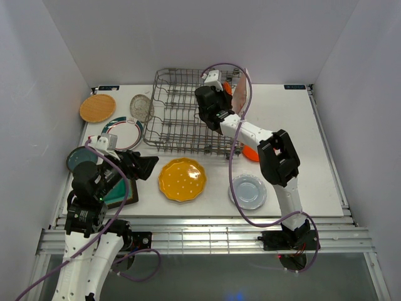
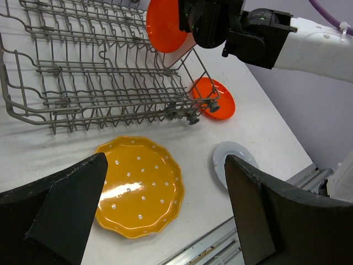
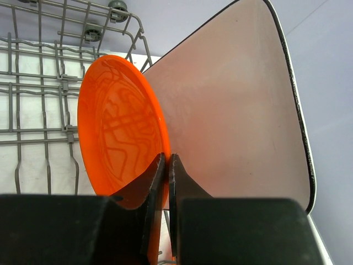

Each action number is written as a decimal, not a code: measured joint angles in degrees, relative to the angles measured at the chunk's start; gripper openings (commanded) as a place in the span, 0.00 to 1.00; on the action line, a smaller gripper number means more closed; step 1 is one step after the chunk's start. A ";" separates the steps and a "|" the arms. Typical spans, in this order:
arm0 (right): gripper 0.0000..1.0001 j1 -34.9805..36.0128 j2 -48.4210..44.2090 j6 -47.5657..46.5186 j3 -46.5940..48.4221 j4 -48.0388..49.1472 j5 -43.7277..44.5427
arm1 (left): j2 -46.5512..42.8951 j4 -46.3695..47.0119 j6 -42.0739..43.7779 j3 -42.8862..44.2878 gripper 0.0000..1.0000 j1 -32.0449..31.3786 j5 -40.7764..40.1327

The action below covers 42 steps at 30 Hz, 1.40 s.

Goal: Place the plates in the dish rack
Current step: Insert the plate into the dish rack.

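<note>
Right arm, close view: my right jaws are clamped on the rim of the orange-red plate (image 3: 118, 127). It is held on edge ahead of them, face alongside the white rectangular plate (image 3: 237, 110), above the dish rack (image 3: 38, 99). Tine contact possibly not yet made. My left jaws gape empty, well apart.

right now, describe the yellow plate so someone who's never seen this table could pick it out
Find the big grey wire dish rack. Just in front of its near edge lies the yellow plate, flat. It alone has a wavy scalloped rim and small pale dots; the pale grey plate beside it is round and plain.
</note>
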 measured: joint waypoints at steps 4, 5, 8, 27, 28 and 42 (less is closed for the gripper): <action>0.08 0.37 0.24 0.04 0.00 0.00 0.15 | -0.02 0.00 0.00 0.00 0.98 0.00 0.00; 0.08 0.39 0.37 0.07 0.00 0.00 0.26 | -0.02 0.00 0.00 -0.02 0.98 0.00 0.00; 0.08 0.46 0.90 0.42 0.02 -0.07 0.35 | -0.02 0.00 0.00 0.00 0.98 0.00 0.00; 0.08 0.70 3.23 6.47 -0.02 -3.67 -0.61 | -0.02 0.00 0.00 -0.02 0.98 0.00 0.00; 0.09 0.70 3.72 7.19 -0.02 -4.07 -0.72 | -0.02 0.00 -0.02 0.00 0.98 0.00 0.00; 0.38 0.66 4.24 13.70 1.09 -7.87 -3.10 | -0.02 0.00 -0.02 0.00 0.98 0.00 0.00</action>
